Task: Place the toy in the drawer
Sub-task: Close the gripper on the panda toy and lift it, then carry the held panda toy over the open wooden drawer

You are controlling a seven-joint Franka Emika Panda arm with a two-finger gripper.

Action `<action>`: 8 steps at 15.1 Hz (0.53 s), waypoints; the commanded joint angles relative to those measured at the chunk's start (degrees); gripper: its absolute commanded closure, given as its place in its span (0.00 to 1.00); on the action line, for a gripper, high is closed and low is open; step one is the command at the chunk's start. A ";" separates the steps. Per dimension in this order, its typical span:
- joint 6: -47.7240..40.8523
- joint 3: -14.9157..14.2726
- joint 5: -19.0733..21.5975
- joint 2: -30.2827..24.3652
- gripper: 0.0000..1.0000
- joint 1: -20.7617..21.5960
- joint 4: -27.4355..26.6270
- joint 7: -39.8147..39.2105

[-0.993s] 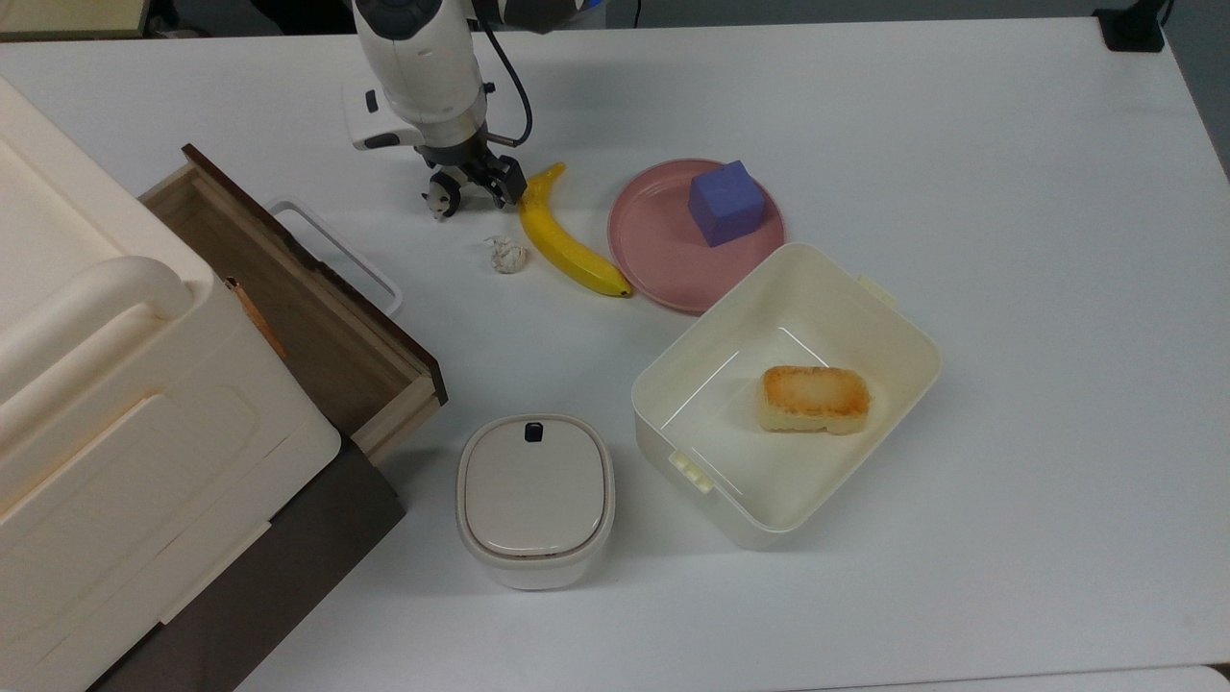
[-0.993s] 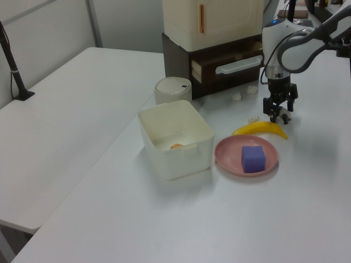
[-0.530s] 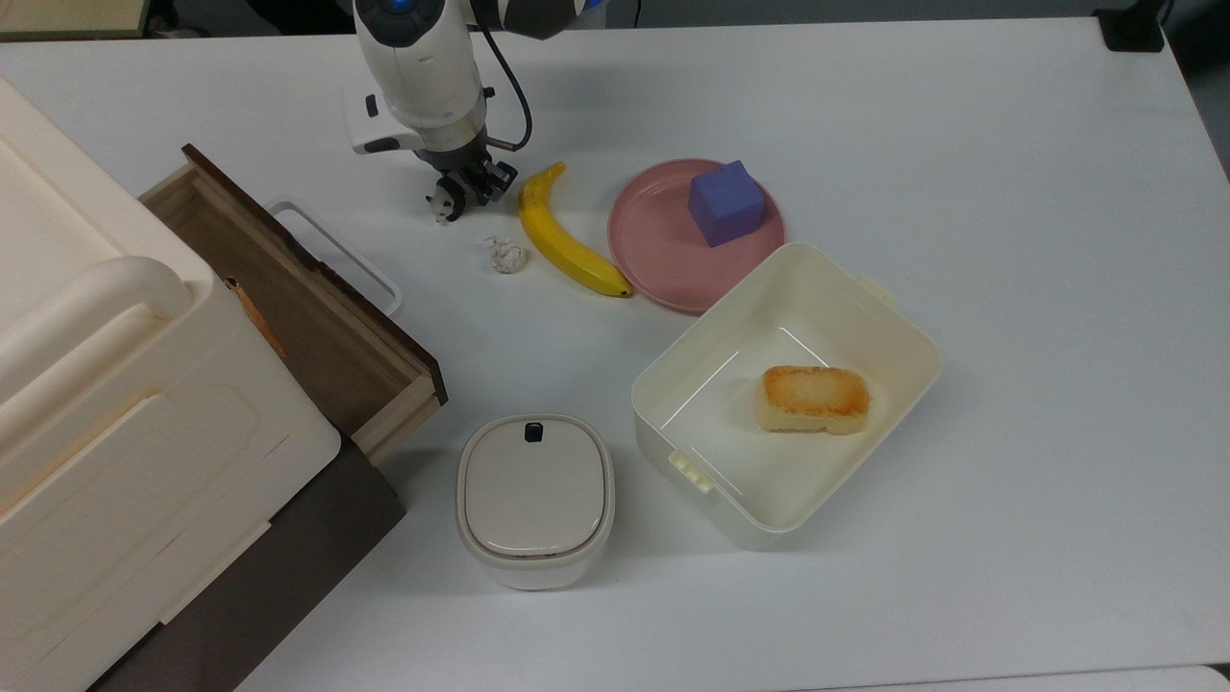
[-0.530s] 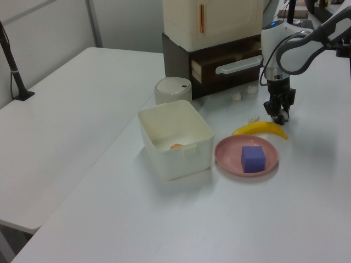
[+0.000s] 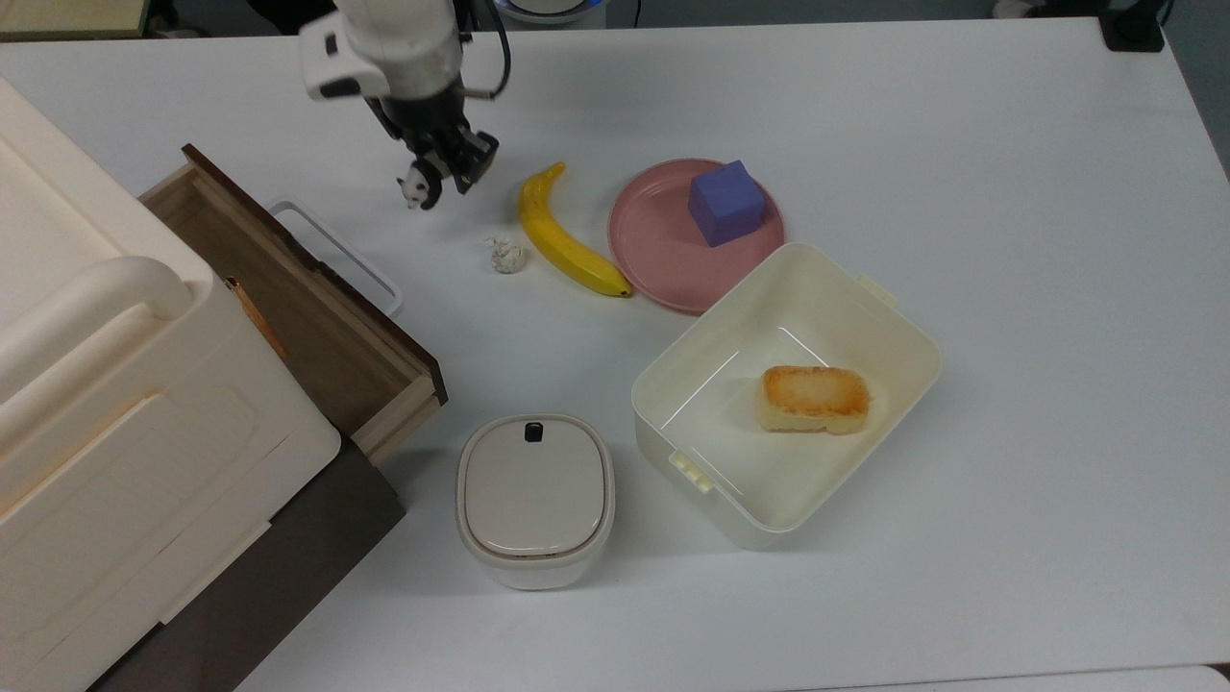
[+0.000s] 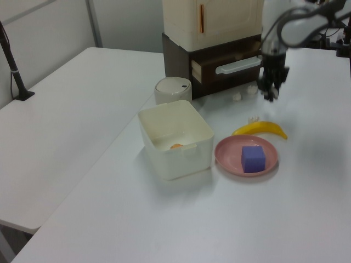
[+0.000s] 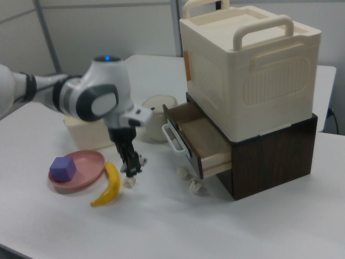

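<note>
The panda toy (image 5: 416,187) is held between the two fingers of the gripper (image 5: 432,180), which are closed on it, and it hangs above the white table (image 5: 1009,192) without touching it. In the top view the toy sticks out at the lower left tip of the gripper. In the right view the gripper (image 7: 132,165) points down, with the toy too small there to make out clearly.

The drawer (image 5: 288,298) stands pulled out, to the left of the gripper in the top view and well apart from it; its white loop handle (image 5: 336,252) is the nearest part to the gripper. The inside of the drawer is bare wood. In the right view the drawer (image 7: 202,141) is to the right of the gripper, under a cream plastic box (image 7: 250,65) that sits on a dark brown cabinet (image 7: 275,156).

Just below and right of the gripper in the top view lies a small paper ball (image 5: 505,255), and beside that a banana (image 5: 562,235). Farther right is a pink plate (image 5: 653,245) with a purple cube (image 5: 725,202) on it. Well below the gripper are a cream open bin (image 5: 865,308) that holds a piece of toasted bread (image 5: 815,398), and a small closed container with a lid (image 5: 534,498).
</note>
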 commanded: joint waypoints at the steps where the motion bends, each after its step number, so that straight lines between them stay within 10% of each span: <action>1: -8.33 -0.79 3.60 -3.56 1.00 -1.14 9.06 -0.06; 8: 3.58 -2.64 10.65 -2.34 1.00 -5.45 19.46 7.05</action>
